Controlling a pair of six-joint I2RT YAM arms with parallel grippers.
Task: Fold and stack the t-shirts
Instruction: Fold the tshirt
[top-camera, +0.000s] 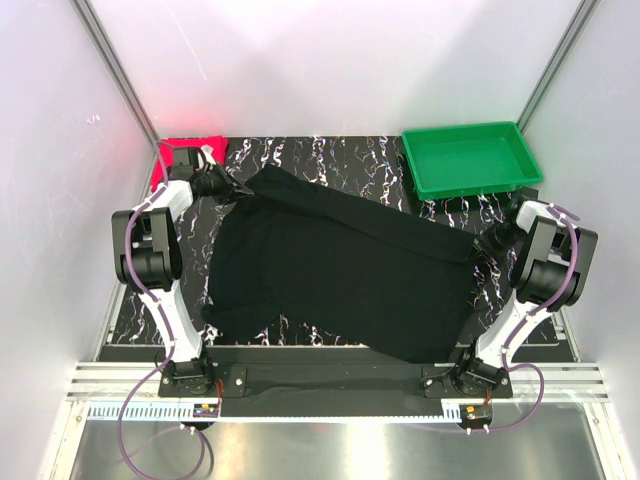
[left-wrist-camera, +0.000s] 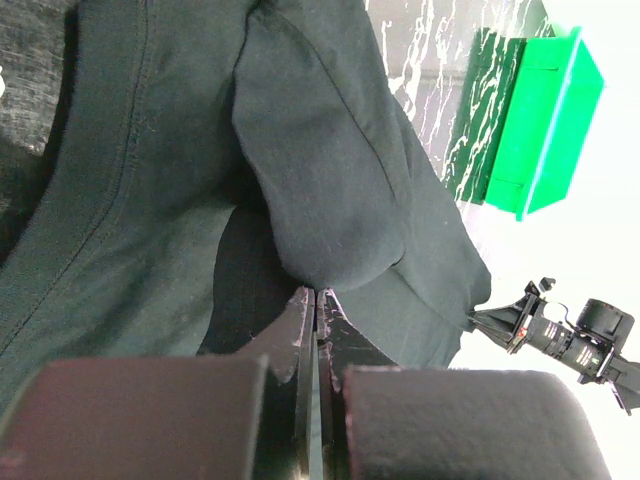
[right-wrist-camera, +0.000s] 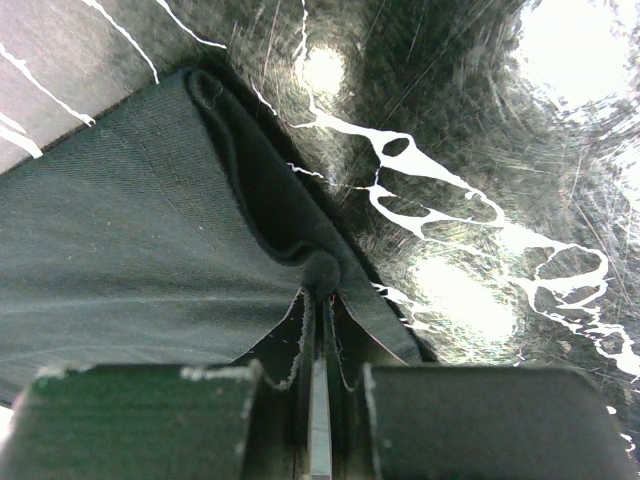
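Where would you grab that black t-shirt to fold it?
At two points on its edge, as now: the left tool pinches the black t-shirt at its far-left end, the right tool at its right end, each coming from its own outer side. The cloth is wide and limp; one middle pinch would likely bunch it.

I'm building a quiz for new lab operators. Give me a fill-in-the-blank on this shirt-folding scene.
1. The left end effector and right end effector each pinch the shirt whose colour is ____.
2. The red shirt lies at the table's far ____ corner.
3. The tray at the far right is coloured ____.

Missing words: black; left; green.
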